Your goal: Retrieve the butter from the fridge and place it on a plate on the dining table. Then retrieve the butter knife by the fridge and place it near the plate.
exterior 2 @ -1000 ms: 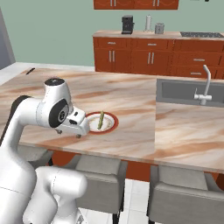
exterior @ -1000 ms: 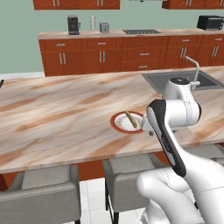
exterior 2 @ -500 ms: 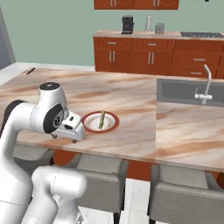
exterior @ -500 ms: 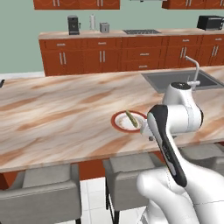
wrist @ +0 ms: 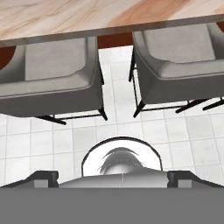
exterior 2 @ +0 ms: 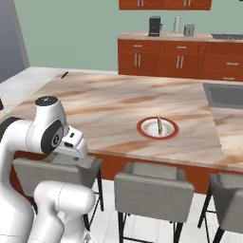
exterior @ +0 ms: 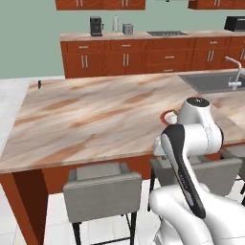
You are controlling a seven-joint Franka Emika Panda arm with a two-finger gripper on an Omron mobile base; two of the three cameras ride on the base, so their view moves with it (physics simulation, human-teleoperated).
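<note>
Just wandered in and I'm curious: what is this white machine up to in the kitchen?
It is setting out butter. The butter already lies on the plate on the dining table. The arm's hand is held above table height, just off the table's near edge, over the stools, holding nothing visible. A small dark butter knife rests at the table's far corner, not yet fetched.
</note>
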